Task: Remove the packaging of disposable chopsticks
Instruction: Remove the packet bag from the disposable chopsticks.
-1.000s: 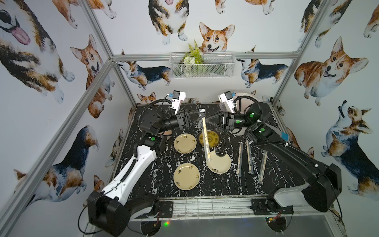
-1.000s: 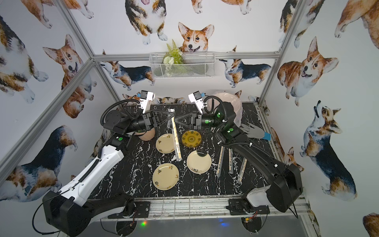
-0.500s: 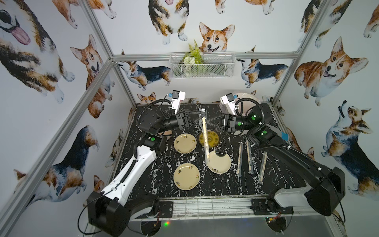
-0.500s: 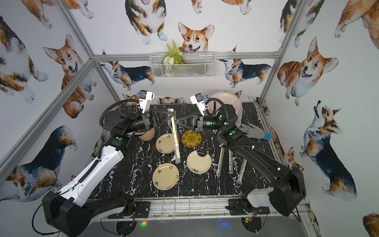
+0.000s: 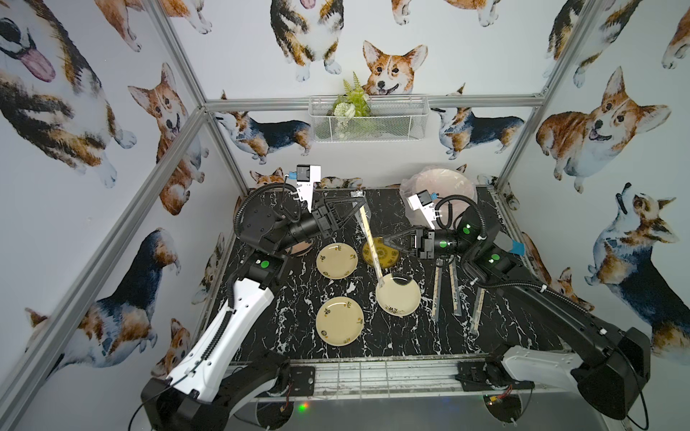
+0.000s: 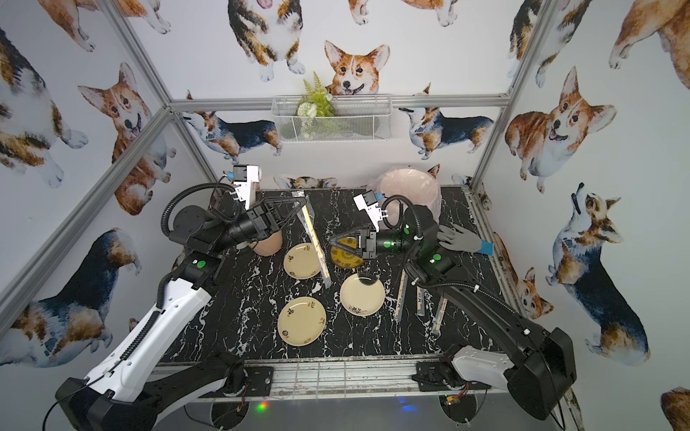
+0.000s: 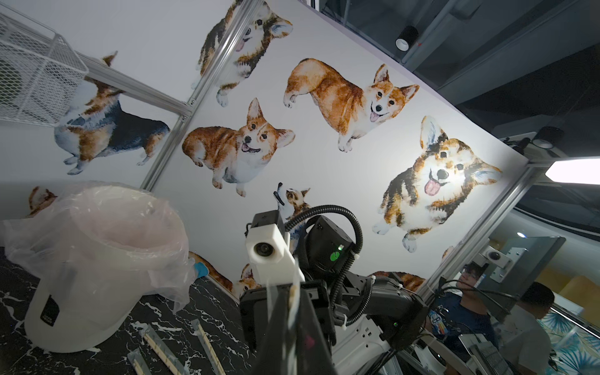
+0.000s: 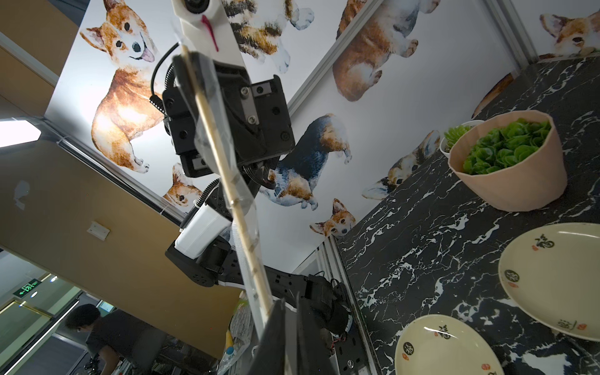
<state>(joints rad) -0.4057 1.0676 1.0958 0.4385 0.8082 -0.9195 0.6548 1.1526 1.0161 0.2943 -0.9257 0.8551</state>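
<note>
In both top views the left gripper (image 5: 360,204) is clamped on the upper end of the packaging (image 5: 367,233), so the sleeve with the disposable chopsticks (image 5: 374,257) inside hangs slanted in the air, its lower end close to a plate (image 5: 401,304), while the right gripper (image 5: 386,241) sits just beside mid-length, likely to draw the sticks out. The left wrist view shows that pinch closed on clear film, with the lined bin (image 7: 97,259) beyond, probably for the wrapper; in the right wrist view the sticks run to the right gripper's tips, but whether it grips them I cannot tell
</note>
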